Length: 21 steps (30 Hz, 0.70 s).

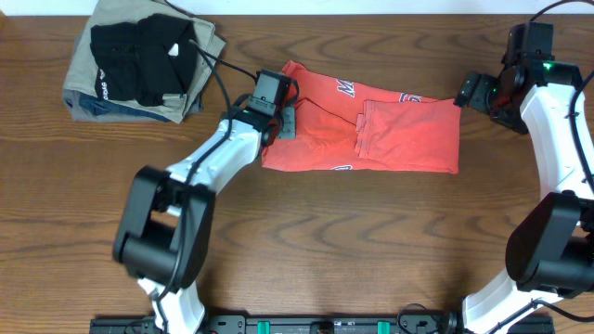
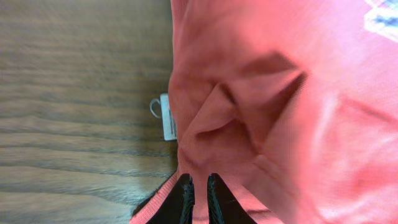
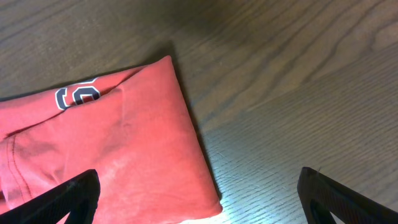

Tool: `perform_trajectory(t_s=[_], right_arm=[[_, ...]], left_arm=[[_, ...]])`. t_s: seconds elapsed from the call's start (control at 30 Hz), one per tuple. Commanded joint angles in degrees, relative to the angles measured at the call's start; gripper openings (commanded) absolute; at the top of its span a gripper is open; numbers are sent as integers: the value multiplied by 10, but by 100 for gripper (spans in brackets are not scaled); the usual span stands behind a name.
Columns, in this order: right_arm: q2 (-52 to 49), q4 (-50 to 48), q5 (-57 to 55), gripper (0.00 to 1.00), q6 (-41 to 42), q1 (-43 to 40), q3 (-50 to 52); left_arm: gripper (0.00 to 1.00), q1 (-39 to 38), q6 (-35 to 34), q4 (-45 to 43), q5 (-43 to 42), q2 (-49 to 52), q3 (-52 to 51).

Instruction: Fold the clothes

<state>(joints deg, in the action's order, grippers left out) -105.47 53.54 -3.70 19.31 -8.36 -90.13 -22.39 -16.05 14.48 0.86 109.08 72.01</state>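
Wood table point(image 1: 371, 232) holds the part-folded shirt point(image 1: 390, 134) at upper centre of overhead; left gripper point(image 2: 199, 199) hovers over its bunched left edge, right gripper point(image 3: 198, 180) gapes alongside, so a thin pinch may slip or drag the folds askew.

The red-orange T-shirt point(image 1: 371, 130) lies flat, folded into a wide rectangle. The left gripper point(image 2: 199, 182) hovers over its puckered left edge. The right gripper point(image 3: 199, 180) sits beside its right corner.
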Motion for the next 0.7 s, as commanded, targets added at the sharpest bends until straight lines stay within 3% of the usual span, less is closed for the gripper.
perform_trajectory(t_s=[0.0, 0.03, 0.17, 0.23, 0.47, 0.67], right_arm=[[-1, 1, -6, 99, 8, -2, 2], [-1, 1, -6, 99, 8, -2, 2], [-1, 1, -6, 99, 8, -2, 2], [-1, 1, -6, 99, 8, -2, 2], [-1, 1, -6, 99, 8, -2, 2], [-1, 1, -6, 99, 8, -2, 2]], left_arm=[[12, 1, -9, -4, 9, -76, 1], [17, 2, -4, -4, 10, -87, 1], [70, 19, 10, -1, 9, -98, 1], [81, 35, 10, 9, 3, -93, 1], [100, 113, 77, 16, -245, -60, 1], [98, 148, 116, 18, -342, -5, 1]])
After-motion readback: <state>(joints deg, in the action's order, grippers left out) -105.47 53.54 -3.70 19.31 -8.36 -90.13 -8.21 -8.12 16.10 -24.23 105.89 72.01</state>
